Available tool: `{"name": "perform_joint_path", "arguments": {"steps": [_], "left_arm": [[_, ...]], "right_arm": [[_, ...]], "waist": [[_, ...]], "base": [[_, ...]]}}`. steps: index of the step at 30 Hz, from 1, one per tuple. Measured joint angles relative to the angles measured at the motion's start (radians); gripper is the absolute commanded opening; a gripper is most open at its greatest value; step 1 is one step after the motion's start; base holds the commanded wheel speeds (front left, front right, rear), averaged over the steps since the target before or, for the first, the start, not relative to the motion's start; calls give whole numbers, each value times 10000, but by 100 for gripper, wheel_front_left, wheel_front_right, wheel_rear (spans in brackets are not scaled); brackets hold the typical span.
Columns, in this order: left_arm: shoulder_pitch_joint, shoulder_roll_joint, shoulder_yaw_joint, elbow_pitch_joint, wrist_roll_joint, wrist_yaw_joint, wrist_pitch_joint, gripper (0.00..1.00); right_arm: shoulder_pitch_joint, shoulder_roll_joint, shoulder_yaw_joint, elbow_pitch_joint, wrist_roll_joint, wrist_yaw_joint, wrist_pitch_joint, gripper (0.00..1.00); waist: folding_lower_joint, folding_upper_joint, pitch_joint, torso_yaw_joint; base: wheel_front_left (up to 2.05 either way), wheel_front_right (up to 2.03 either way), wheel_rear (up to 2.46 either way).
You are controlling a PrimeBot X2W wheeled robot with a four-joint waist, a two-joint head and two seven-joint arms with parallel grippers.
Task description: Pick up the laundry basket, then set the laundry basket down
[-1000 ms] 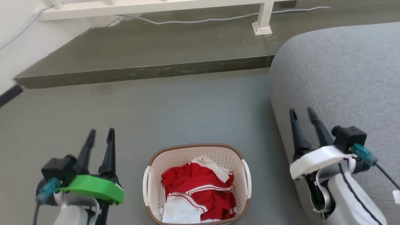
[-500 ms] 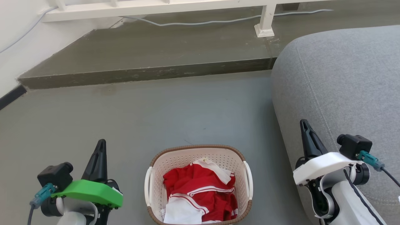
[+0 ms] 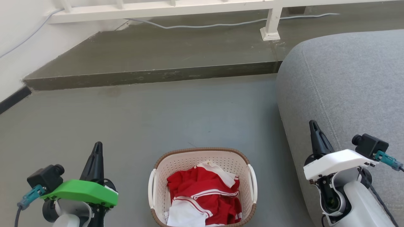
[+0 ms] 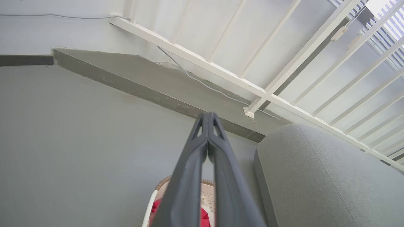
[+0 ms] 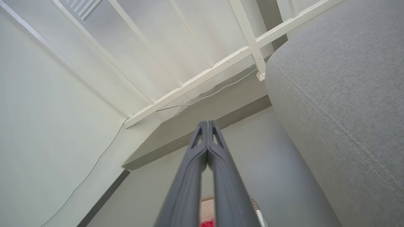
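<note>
The laundry basket [image 3: 189, 160] stands on the grey floor at the bottom middle of the head view, cream-white and perforated with a brown rim and white side handles, holding red and white clothes [image 3: 205, 197]. My left gripper [image 3: 96, 148] is shut and empty, left of the basket and apart from it. To the basket's right, my right gripper [image 3: 313, 125] is also shut and empty, in front of the sofa. The left wrist view has the basket's rim [image 4: 162, 183] peeking beside the shut left gripper [image 4: 208, 118]. In the right wrist view a bit of basket [image 5: 206, 209] lies below the shut right gripper [image 5: 207, 125].
A grey sofa [image 3: 350, 88] fills the right side, close to my right arm. A raised dark step [image 3: 151, 75] crosses the floor ahead, with a white railing [image 3: 164, 8], its post [image 3: 270, 25] and a grey cable [image 3: 205, 23] beyond. A white wall stands at the left.
Both grippers went from open to shut and have dropped lower in the head view. The head camera has tilted slightly, shifting the whole scene down.
</note>
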Motion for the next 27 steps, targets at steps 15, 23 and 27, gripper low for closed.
{"name": "perform_joint_path", "arguments": {"steps": [15,23,27], "left_arm": [[0,-173,399,109,-1695,-130,552,0],[0,-211,669,217,-2589,-150,849,0],[0,-234,784,249,-3024,-188,993,0]], "right_arm": [[60,61,-587,-19,1779,267,527,0],[107,82,-938,-17,2838,387,863,0],[109,90,-1106,-17,3298,489,966,0]], "waist": [[0,0,-108,124],[1,0,-174,198],[0,0,-204,231]], "base": [[0,0,0],[0,0,0],[0,0,0]]}}
